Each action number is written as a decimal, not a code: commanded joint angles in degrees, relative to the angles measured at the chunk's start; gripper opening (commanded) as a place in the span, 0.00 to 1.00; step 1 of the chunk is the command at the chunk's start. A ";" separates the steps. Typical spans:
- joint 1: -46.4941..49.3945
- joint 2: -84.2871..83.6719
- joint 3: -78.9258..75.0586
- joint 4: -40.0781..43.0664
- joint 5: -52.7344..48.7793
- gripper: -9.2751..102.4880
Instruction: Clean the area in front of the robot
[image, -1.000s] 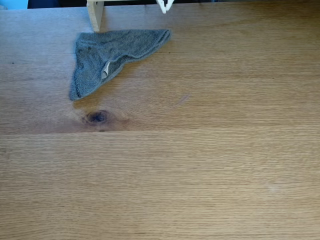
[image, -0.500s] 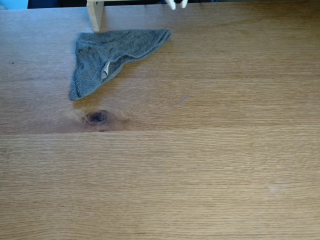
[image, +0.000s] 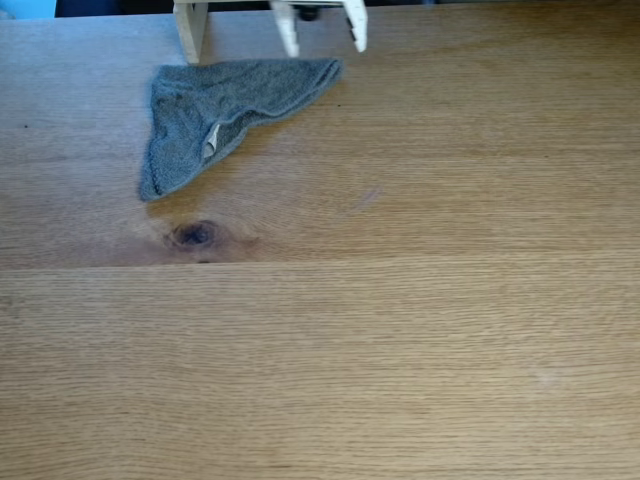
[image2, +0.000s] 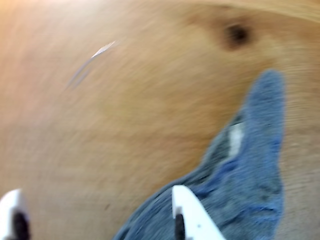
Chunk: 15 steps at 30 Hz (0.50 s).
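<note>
Bench (image: 400, 330): oak-grain top fills the fixed view, bare except for the cloth far left of centre.
Cloth (image: 215, 110): grey, folded in a rough triangle, just above the knot (image: 195, 235).
Claw (image: 320, 30): spread wide, empty, over the cloth's right tip.
Risk: one finger (image2: 192, 215) hangs over the cloth and the other well off it, so closing may pinch only an edge and slip.
Blur: wrist view is smeared, so height is hard to judge.

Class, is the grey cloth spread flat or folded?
Folded: the grey cloth lies doubled into a triangle, its pale tag showing at an overlapping edge.
</note>
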 joint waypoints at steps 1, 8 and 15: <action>10.99 -4.83 -8.17 -5.01 -1.14 0.41; 26.72 -14.50 -8.09 -8.26 -7.73 0.44; 39.64 -28.56 -8.09 -16.79 -17.05 0.43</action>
